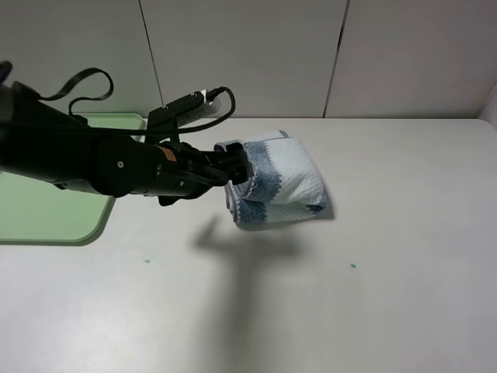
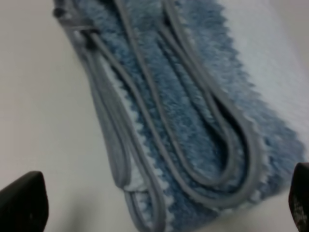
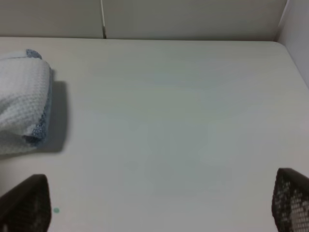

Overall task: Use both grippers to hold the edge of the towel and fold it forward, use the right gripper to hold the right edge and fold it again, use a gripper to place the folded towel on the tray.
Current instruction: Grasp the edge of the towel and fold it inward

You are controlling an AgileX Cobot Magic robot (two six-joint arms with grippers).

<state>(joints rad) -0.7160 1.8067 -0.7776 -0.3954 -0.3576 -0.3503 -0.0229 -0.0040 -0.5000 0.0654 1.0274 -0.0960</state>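
White tabletop point(image 1: 388, 295), pale wall panels behind, folded towel point(image 1: 283, 183) centre, left hand point(image 1: 233, 172) & right hand point(image 3: 154, 203) both open.

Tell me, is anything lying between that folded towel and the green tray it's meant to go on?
Only the left gripper and its arm, reaching in at the towel from the tray side; no loose thing shows on the table between them.

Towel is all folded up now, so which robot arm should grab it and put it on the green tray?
Probably the left. Its open left gripper is right at the towel, on the tray side. The right gripper sits farther off.
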